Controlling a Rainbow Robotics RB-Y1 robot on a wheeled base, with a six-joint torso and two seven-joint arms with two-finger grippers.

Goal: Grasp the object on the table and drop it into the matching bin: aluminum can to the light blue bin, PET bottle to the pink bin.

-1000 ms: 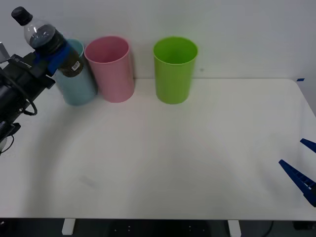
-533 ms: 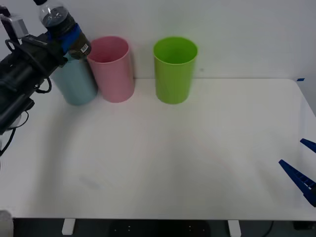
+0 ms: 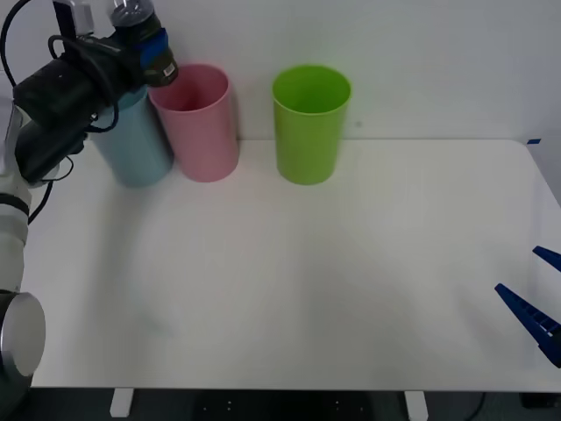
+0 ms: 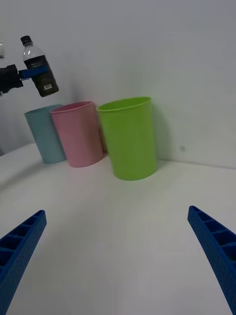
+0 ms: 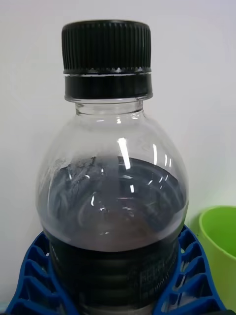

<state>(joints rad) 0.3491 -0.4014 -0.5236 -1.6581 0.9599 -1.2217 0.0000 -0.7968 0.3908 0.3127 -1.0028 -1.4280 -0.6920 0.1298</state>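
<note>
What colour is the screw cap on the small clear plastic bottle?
Black, ribbed screw cap on the small clear plastic bottle, best seen in the left wrist view.

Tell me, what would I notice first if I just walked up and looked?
Probably the PET bottle with its black cap, held high in the air by the left gripper, near the rim of the pink bin. Next come the three bright bins at the table's far edge: the light blue bin, pink, then the lime green bin.

Left end effector (image 3: 151, 48) raised, clamped; right end effector (image 3: 535, 298) raised too, spread
</note>
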